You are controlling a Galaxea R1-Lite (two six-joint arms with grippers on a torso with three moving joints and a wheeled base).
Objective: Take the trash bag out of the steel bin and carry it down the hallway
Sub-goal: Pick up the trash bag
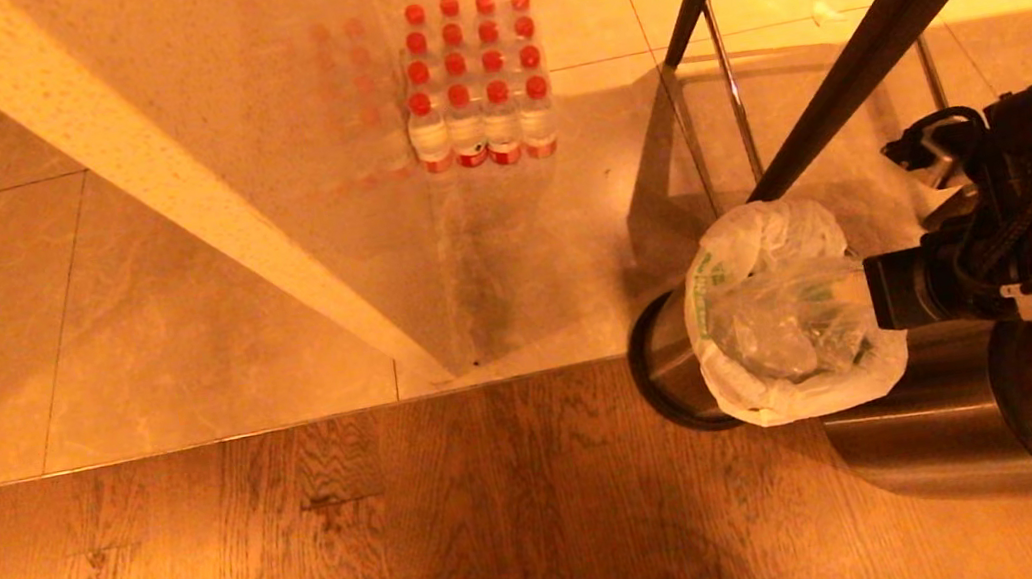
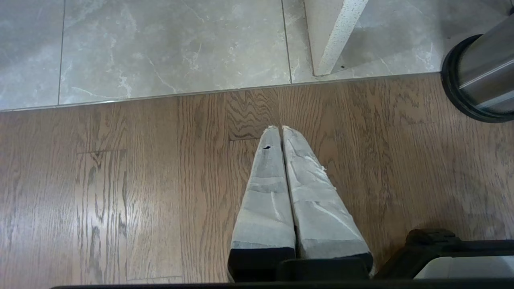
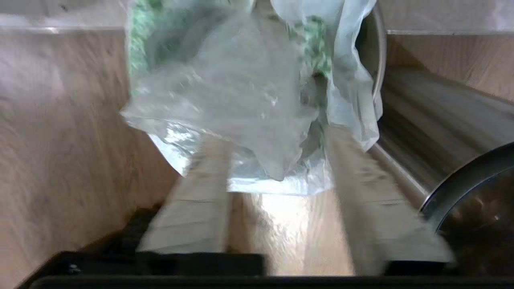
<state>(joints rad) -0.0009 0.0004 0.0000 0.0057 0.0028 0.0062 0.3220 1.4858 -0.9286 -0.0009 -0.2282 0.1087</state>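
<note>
My right gripper (image 3: 277, 160) has its two fingers (image 3: 196, 192) parted about halfway, with bare gap between them and nothing held; their tips sit right at the near, lowest fold of the trash bag (image 3: 241, 104), one to either side of the loose plastic, and I cannot tell whether they touch it. I read that spread as a set-up for pinching the bunched rim, since the bag is thin and crinkly and offers a gatherable fold just there. From the head view, the right gripper comes in from the right, its black wrist body hiding the fingers, level with the bag's mouth. The trash bag (image 1: 782, 313) is not out yet: it stands in the steel bin (image 1: 662, 360), its white rim with green print folded over the bin's edge and puffed up above it, so lifting it free is the step I judge to be in hand. A second steel bin (image 1: 981, 436) stands upright just beside it on the wooden floor (image 1: 312, 560), close enough to crowd my approach. Beyond them run the tiled floor (image 1: 25, 318), a wall corner (image 1: 156, 168), a pack of water bottles (image 1: 477, 83) and a metal chair frame (image 1: 807, 57). My left gripper (image 2: 281, 130) hangs parked over the wood, fingers pressed together and empty.
</note>
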